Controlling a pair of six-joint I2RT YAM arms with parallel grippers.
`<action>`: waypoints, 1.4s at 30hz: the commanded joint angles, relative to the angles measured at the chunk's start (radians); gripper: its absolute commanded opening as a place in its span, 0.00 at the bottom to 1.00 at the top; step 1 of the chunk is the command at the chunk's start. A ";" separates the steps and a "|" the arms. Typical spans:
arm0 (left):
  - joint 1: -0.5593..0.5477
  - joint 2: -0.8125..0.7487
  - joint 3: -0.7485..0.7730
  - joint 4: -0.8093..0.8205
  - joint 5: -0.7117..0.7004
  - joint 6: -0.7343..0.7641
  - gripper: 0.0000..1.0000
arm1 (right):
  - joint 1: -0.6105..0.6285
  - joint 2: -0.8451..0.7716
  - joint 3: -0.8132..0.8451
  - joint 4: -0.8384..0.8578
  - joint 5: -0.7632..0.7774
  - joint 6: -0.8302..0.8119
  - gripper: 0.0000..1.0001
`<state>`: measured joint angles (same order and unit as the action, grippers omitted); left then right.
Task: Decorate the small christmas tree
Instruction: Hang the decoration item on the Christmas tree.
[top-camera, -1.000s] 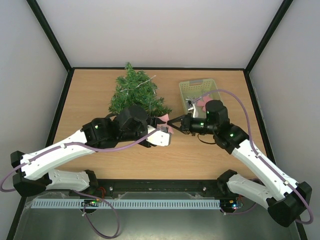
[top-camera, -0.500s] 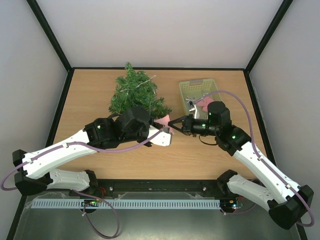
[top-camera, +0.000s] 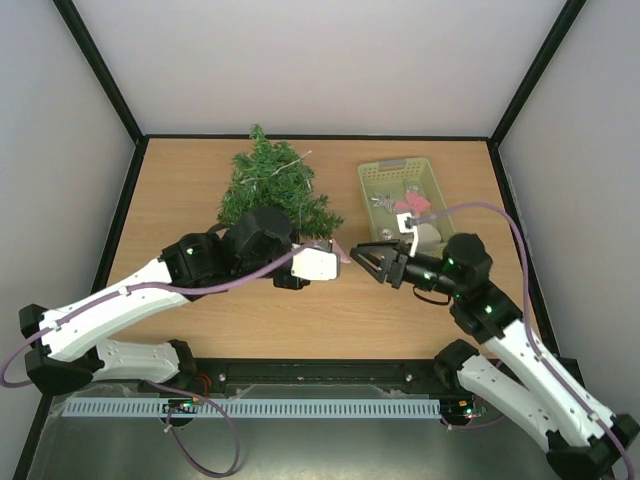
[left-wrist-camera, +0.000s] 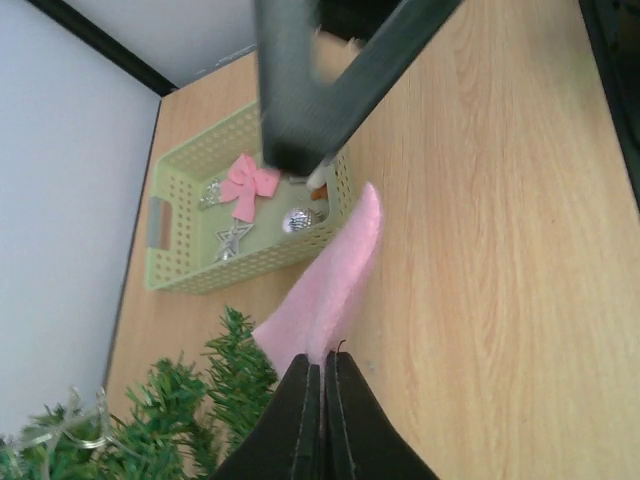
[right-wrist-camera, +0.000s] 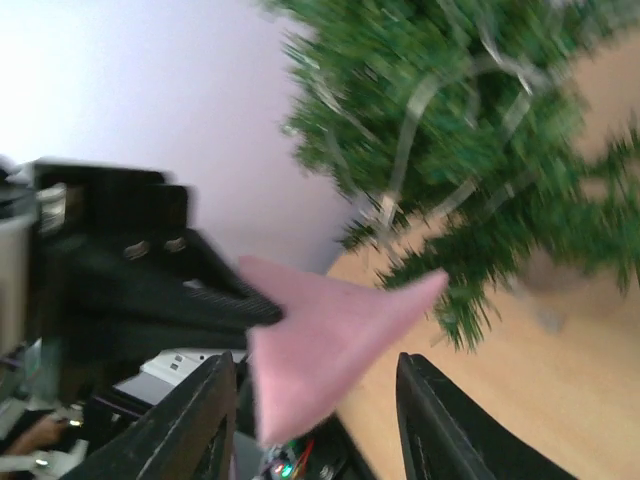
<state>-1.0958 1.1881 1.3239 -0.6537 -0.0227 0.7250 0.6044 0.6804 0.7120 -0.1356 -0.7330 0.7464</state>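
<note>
Left gripper (left-wrist-camera: 322, 368), mine: clamped on one pink felt piece (left-wrist-camera: 335, 265). Right gripper (top-camera: 360, 258), mine: jaws wide, facing that felt. Small christmas tree (top-camera: 270, 185): on the surface (top-camera: 380, 320), left of the green basket (top-camera: 365, 185).

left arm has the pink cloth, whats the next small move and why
Probably swing the left gripper toward the tree to bring the pink cloth onto the branches. Its fingers are shut on one end of the cloth, the right gripper is open and off it, and the cloth is beside the tree, not in it.
</note>
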 joint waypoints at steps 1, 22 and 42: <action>0.074 -0.044 0.039 -0.031 0.183 -0.173 0.02 | 0.006 -0.162 -0.112 0.317 -0.062 -0.267 0.44; 0.166 -0.065 0.060 -0.053 0.513 -0.381 0.02 | 0.008 0.016 -0.106 0.483 -0.276 -0.605 0.50; 0.166 -0.097 0.050 0.023 0.391 -0.471 0.28 | 0.150 0.108 -0.150 0.699 -0.063 -0.215 0.02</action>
<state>-0.9344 1.1202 1.3689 -0.6739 0.4686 0.3019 0.7460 0.7948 0.5846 0.4160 -0.9016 0.2935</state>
